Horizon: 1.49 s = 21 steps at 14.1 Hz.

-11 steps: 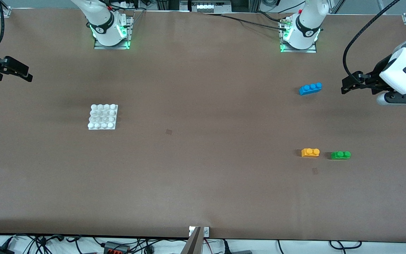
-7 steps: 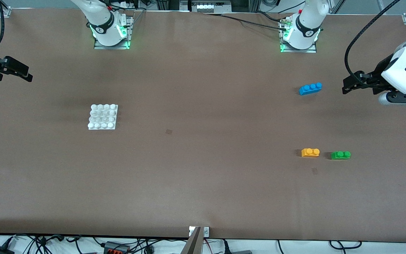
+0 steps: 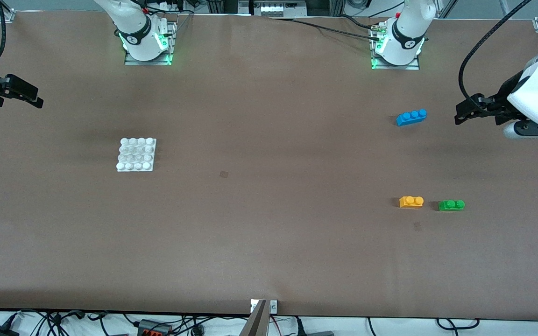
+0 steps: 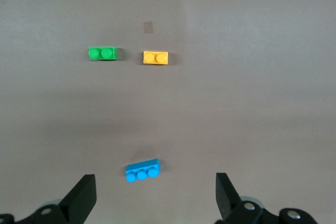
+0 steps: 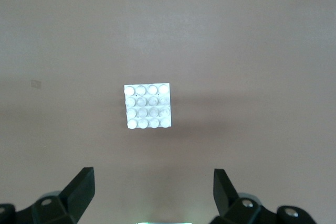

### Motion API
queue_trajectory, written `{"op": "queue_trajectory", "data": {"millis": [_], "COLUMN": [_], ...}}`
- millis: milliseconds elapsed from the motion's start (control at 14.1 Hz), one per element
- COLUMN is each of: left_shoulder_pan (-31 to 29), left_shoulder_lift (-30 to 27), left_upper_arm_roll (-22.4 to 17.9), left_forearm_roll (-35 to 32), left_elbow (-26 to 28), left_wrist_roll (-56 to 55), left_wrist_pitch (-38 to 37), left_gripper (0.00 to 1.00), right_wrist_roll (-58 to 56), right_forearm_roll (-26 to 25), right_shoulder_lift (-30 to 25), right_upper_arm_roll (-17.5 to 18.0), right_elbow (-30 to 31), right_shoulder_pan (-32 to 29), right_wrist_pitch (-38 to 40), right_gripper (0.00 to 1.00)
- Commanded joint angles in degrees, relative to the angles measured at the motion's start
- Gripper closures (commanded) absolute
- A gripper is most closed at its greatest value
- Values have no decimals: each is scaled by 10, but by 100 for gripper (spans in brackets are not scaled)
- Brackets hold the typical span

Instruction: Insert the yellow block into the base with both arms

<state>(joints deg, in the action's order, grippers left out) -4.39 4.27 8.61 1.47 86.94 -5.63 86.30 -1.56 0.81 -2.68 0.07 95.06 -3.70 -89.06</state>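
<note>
The yellow block [image 3: 411,201] lies on the brown table toward the left arm's end, beside a green brick [image 3: 451,205]; it also shows in the left wrist view [image 4: 156,57]. The white studded base [image 3: 137,154] lies toward the right arm's end and shows in the right wrist view [image 5: 148,106]. My left gripper [image 3: 460,114] is open and empty, up in the air at the left arm's end, apart from the bricks; its fingers frame the left wrist view [image 4: 155,200]. My right gripper [image 3: 33,97] is open and empty, up at the right arm's end of the table [image 5: 152,198].
A blue three-stud brick [image 3: 411,116] lies farther from the front camera than the yellow block, and shows in the left wrist view [image 4: 142,170]. The green brick shows there too [image 4: 103,54]. The arm bases [image 3: 145,39] stand along the table's edge farthest from the camera.
My left gripper has barely moved. The right arm and all bricks have not moved.
</note>
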Motion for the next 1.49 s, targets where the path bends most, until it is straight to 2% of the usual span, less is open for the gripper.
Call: {"op": "queue_trajectory", "data": {"millis": [0, 283, 425, 708, 1133, 1274, 1416], "left_shoulder_pan": [-6, -6, -6, -7, -7, -7, -6], "left_shoulder_lift": [11, 12, 12, 12, 12, 12, 12], "left_upper_arm_roll": [-1, -1, -1, 0, 0, 0, 0], "left_forearm_roll": [6, 6, 6, 6, 6, 6, 6], "left_elbow": [-17, -17, -18, -18, -18, -18, -18], "left_wrist_roll": [6, 6, 7, 6, 5, 5, 5], "left_wrist_pitch": [-10, -10, -10, -10, -10, -10, -10], "left_gripper": [0, 0, 0, 0, 0, 0, 0], "right_wrist_roll": [2, 1, 1, -3, -1, -1, -3], "right_forearm_roll": [-5, -5, 1, -5, -3, 4, 9], "right_shoulder_lift": [10, 12, 19, 63, 158, 190, 210], "right_upper_arm_roll": [6, 5, 5, 5, 3, 3, 4], "right_elbow": [-3, -4, -5, -31, -1, 11, 46], "right_shoulder_pan": [-7, -10, -10, -10, -18, -18, -28], "right_wrist_pitch": [23, 71, 59, 60, 72, 51, -19], "right_gripper": [0, 0, 0, 0, 0, 0, 0]}}
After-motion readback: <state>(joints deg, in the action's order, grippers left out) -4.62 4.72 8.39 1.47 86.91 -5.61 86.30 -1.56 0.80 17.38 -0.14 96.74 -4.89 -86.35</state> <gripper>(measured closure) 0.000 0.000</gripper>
